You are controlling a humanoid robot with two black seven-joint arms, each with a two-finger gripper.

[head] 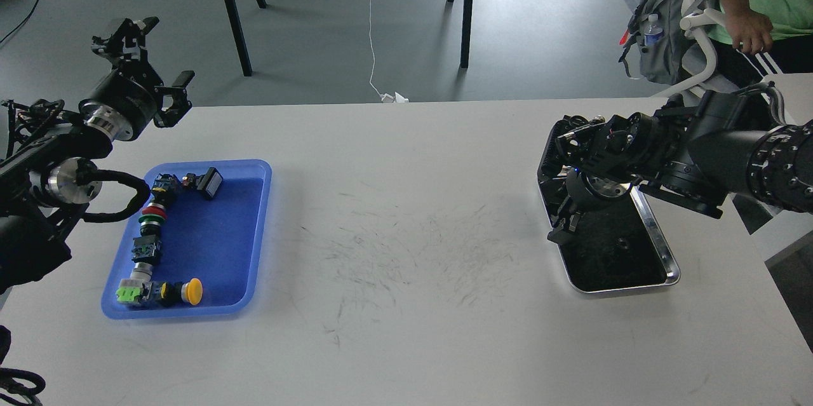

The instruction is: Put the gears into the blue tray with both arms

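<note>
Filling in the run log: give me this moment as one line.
left end effector: raised, open, empty | right end effector: down in silver tray, grip unclear | gear: in silver tray | blue tray: switches only

Even, soft daylight over my white table [406, 203]; sharp picture, no blur.

Beneath my right fingers [562, 225] the metal tray [660, 247] gives a bright glint along its rim, its black inside swallowing detail. My left fingers [136, 28] are dark against the grey floor [356, 25]. Shadows are faint, hugging the blue tray [254, 228].
</note>
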